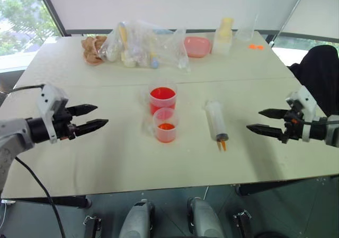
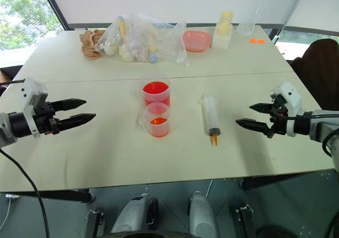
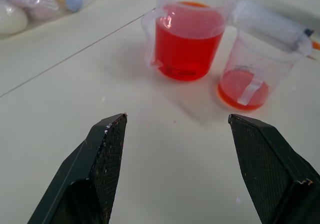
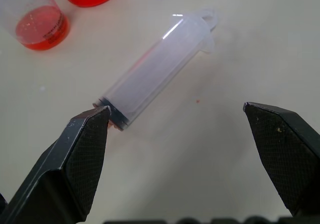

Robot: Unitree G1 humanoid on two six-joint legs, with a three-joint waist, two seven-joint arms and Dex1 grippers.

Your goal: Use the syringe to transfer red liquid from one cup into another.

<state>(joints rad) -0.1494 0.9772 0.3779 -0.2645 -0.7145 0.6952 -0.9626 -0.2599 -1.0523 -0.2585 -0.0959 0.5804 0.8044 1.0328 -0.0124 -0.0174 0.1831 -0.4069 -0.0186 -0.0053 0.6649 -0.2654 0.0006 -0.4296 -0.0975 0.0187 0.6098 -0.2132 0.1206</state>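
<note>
Right gripper [image 1: 260, 120] hangs over the table's right side, fingers spread wide, holding nothing. Left gripper [image 1: 94, 116] mirrors it on the left, also spread and empty. Both sit well apart from the task items.

Syringe [image 1: 216, 121] lies flat on the table [image 1: 106, 158], centre-right, between the cups and the right gripper. Orange nozzle points toward the near edge, plunger end toward the far side. Barrel looks empty, with the plunger apparently pushed in.

Tall cup [image 1: 162, 98], deep red liquid [image 1: 162, 94], stands at centre. Small cup [image 1: 165, 124] stands just in front of it, nearly touching, with only a shallow orange-red layer.

Far side: bag of clutter [image 1: 140, 44], pink dish [image 1: 197, 46], pale bottle [image 1: 224, 35].

Risks, as I judge them:
- The barrel is round and smooth. A pinch off its middle could roll it away or squirt it out sideways.
- A grasp near the nozzle leaves the plunger ring hard for the other gripper to reach.
- The cups are light and close together. A nudge from either gripper or the syringe tip could tip one into the other and spill red liquid.
- Lifting the nozzle out too soon could drip across the table.
</note>
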